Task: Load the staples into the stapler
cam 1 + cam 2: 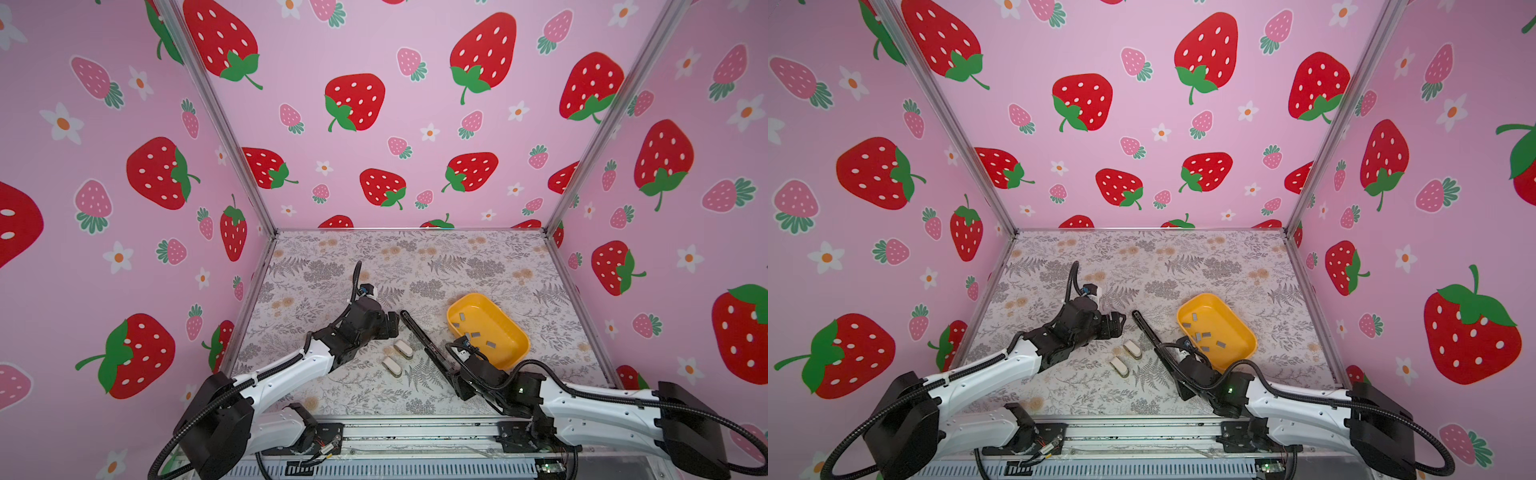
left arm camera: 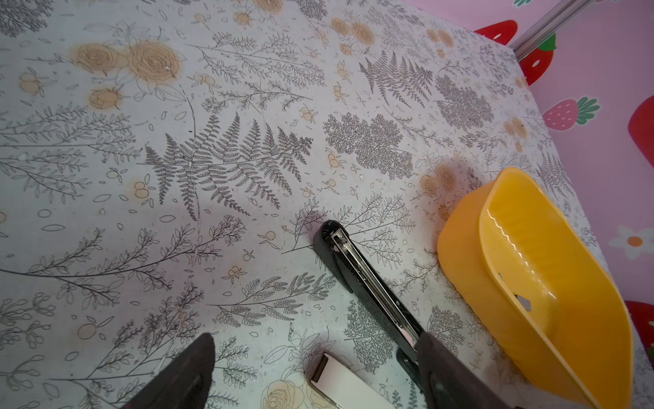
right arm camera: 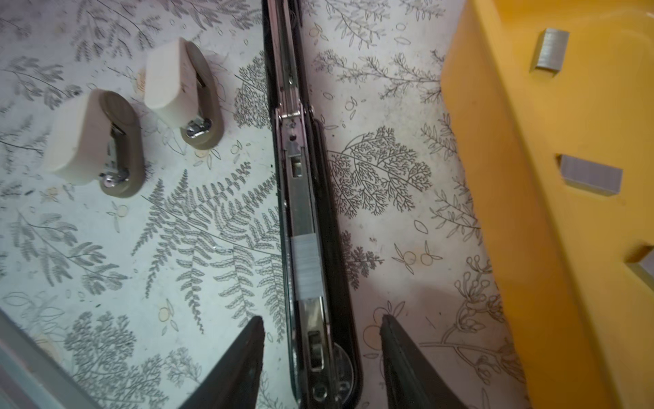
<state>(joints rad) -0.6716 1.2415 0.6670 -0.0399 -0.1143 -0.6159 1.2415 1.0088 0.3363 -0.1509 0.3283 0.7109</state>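
One strip of staples [image 3: 306, 269] sits in the channel of the opened black stapler [image 3: 300, 170], further strips lie in the yellow tray [image 3: 495, 212] beside it; right gripper [image 3: 322, 318] straddles the stapler, jaws parted and gripping nothing; left gripper [image 1: 392, 326] spread wide, likewise empty

Noted stapler [image 1: 420, 337] at ctr of table [image 1: 457, 257], lying on 11–5 line. Found tray [image 1: 492, 320] just beside at 3 o'clk, staples [image 1: 473, 334] loose inside. Logged two small staplers [image 1: 402, 349] near at 8 o'clk, side by side. Saw one staple strip [image 3: 306, 269] in stapler channel.
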